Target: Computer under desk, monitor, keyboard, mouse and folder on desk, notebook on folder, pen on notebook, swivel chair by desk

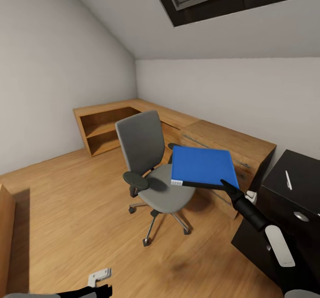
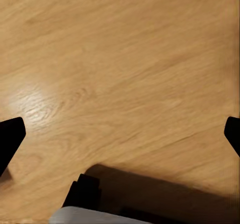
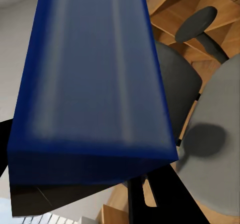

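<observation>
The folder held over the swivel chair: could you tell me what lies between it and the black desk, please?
In the head view, the right claw gripping the folder and its arm; behind them, the wooden dresser.

We see the folder (image 1: 202, 165) bright blue with a white edge and dark underside, same deep blue in the right wrist view (image 3: 95, 73). Swivel chair (image 1: 146, 149) has grey fabric back and seat, black armrests, silver base. Desk (image 1: 293, 178) glossy black top, dark drawer front with a round silver knob; the pen (image 1: 288, 179) on it is white. Floor (image 1: 66, 209) light honey wood with visible grain, also under the left wrist camera (image 2: 120, 73). Dresser (image 1: 231, 145) light wood. Walls white-grey, skylight frame dark.
</observation>
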